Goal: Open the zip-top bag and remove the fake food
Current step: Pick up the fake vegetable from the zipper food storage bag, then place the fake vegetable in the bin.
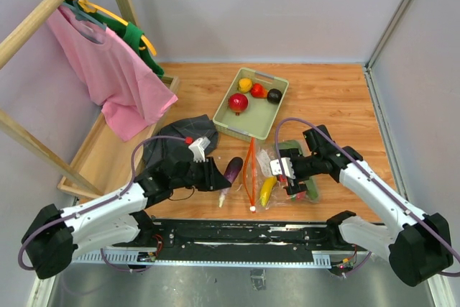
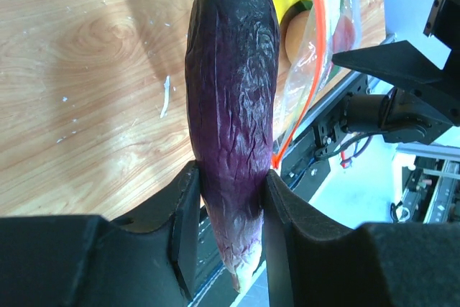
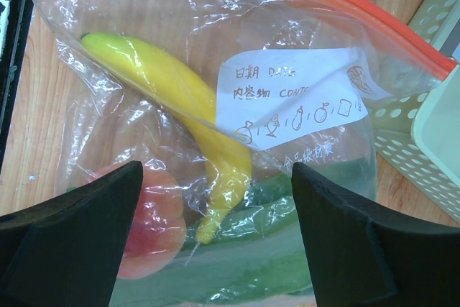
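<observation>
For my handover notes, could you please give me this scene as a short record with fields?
left gripper: shut on purple eggplant, outside zip-top bag
right gripper: open, above the bag
bag contents: banana, reddish fruit, green piece
zip: looks parted
tray: four toy pieces inside

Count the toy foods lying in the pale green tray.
4 in the tray: a yellow pepper at the far end, a small red fruit beside it, a dark round one by the right wall, and a large red fruit nearer the middle. None seems hidden.
</observation>
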`<state>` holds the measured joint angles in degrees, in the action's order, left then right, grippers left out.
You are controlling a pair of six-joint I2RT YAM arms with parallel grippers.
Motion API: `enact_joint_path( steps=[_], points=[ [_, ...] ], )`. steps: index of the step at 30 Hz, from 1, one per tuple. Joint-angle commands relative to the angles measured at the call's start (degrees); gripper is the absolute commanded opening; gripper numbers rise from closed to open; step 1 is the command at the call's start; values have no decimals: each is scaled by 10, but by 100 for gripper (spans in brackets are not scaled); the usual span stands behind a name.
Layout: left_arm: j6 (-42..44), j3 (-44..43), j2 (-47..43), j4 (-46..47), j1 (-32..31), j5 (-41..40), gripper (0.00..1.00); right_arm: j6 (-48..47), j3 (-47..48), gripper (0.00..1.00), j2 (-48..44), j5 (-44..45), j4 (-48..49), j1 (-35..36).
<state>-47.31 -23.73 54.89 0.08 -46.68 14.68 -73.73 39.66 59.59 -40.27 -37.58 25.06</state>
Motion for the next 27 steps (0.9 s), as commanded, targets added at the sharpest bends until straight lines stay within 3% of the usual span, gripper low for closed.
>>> enact_joint_path(
  steps=[1, 12, 21, 27],
  points=[
    [3, 4, -51, -42, 3, -39, 10, 6, 0, 86, -11, -17, -11, -5],
    [23, -16, -98, 38, 3, -109, 10, 15, 8, 86, -18, -26, -16, -16],
    [99, -93, 1, 142, 3, -178, 9, 33, 14, 86, -39, -32, -17, -41],
    [142, -168, 99, 191, 20, -180, 9, 48, 22, 87, -42, -20, -16, -43]
  ],
)
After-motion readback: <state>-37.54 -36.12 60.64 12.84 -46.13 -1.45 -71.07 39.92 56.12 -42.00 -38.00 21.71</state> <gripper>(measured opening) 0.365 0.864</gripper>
